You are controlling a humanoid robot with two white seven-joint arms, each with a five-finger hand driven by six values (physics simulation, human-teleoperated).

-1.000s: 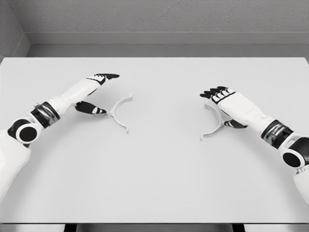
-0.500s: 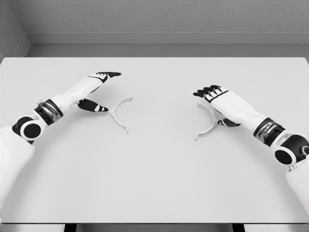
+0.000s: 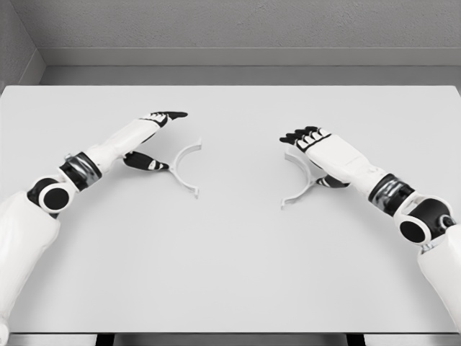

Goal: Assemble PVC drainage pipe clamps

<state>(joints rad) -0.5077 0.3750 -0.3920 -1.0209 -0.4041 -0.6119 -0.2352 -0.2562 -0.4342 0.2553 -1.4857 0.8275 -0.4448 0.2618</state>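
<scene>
Two white half-ring clamp pieces lie flat on the white table (image 3: 230, 267), their open sides facing each other. The left clamp half (image 3: 175, 168) has my left hand (image 3: 163, 141) just behind it; the fingers stretch out above it and the dark thumb touches its outer curve. The right clamp half (image 3: 298, 193) lies partly under my right hand (image 3: 307, 160), whose fingers reach flat over its top end while the thumb rests at its back. Both hands are open and neither is closed around a piece. A gap of bare table separates the two halves.
A grey wall and a ledge (image 3: 230, 72) run behind the table's far edge. The near table edge (image 3: 230, 333) crosses the bottom of the head view.
Both hands moved toward the middle and each clamp half slid with its hand: the left one slightly right, the right one further left. The gap between the halves has narrowed.
</scene>
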